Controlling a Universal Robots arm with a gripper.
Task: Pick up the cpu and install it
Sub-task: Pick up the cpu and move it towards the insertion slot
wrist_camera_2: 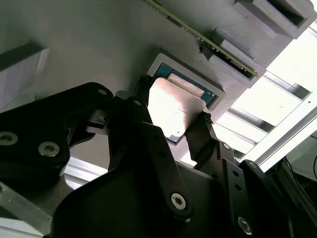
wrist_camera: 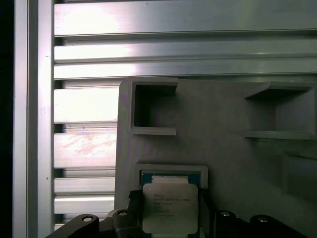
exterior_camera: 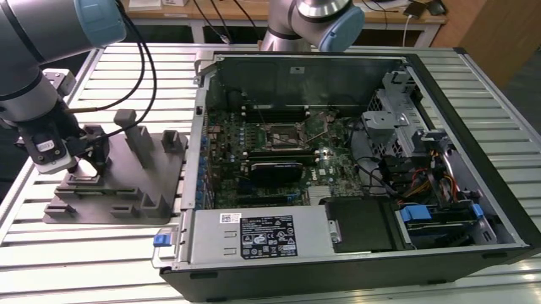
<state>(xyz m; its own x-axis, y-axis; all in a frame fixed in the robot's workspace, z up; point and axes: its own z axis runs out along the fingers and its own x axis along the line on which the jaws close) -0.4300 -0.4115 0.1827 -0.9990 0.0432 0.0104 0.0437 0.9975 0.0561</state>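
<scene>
The cpu (wrist_camera: 170, 206), a flat square chip with a silvery top, lies in a shallow square recess of the grey plastic fixture block (exterior_camera: 127, 190) at the exterior view's left. My gripper (exterior_camera: 89, 168) is down over that recess. In both wrist views its black fingers (wrist_camera_2: 200, 126) stand on two opposite sides of the cpu (wrist_camera_2: 173, 104) and press against its edges. The black socket frame (exterior_camera: 285, 134) with its metal lever sits on the motherboard inside the open computer case (exterior_camera: 338, 190).
The fixture block has upright posts (exterior_camera: 127, 126) and open pockets (wrist_camera: 151, 106) close around my gripper. The case wall (exterior_camera: 192, 126) rises between the fixture and the motherboard. A second robot arm (exterior_camera: 317, 19) stands behind the case. Everything rests on a slatted aluminium table (exterior_camera: 85, 259).
</scene>
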